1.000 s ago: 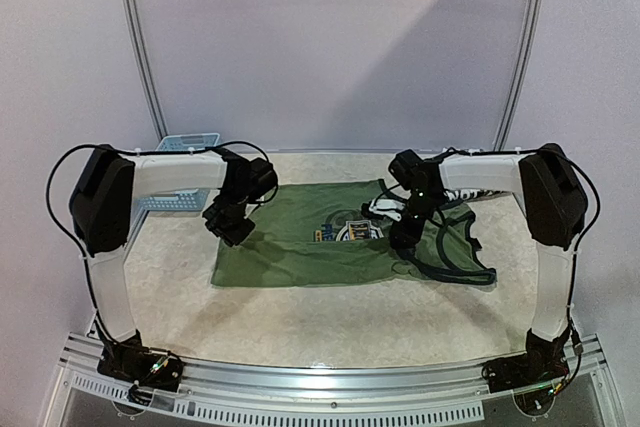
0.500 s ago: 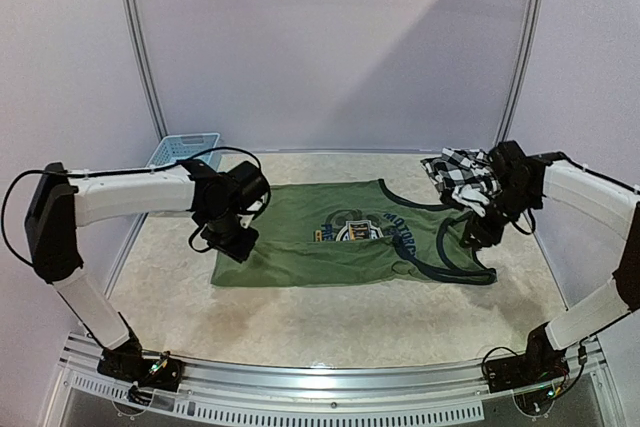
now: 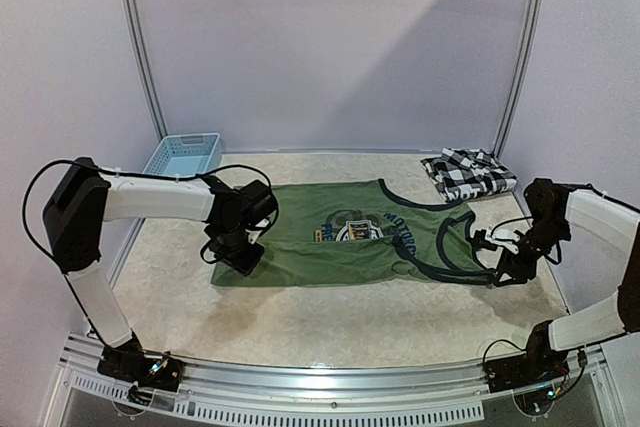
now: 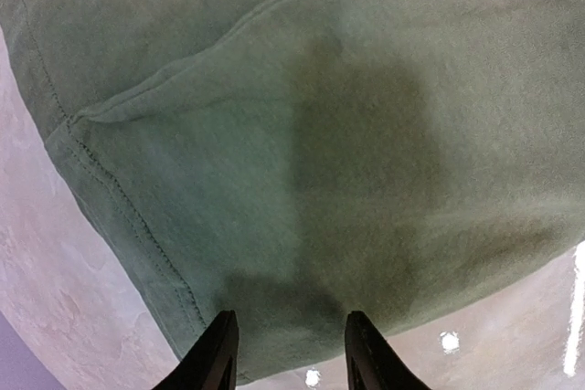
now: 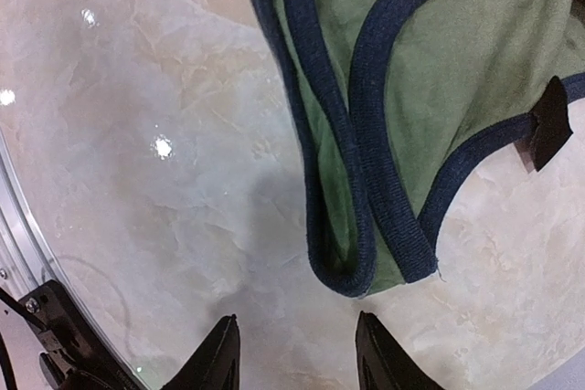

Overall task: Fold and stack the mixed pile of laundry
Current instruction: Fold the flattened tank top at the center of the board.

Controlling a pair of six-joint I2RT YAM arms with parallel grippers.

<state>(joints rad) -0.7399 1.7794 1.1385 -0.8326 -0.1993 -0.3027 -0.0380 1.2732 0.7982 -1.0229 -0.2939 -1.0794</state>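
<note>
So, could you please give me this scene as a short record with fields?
green shirt: partly folded in the middle, emblem up
checked shirt: folded at far right, apart from the green shirt
basket: far left
left gripper: open, over the green shirt's left hem
right gripper: open, just short of a strap

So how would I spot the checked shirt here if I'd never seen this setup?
Start at the marbled table and look to its far right corner. The checked shirt lies there folded up. Its black-and-white squares set it apart from the olive-green sleeveless shirt partly folded in the middle and the light blue basket at far left.
</note>
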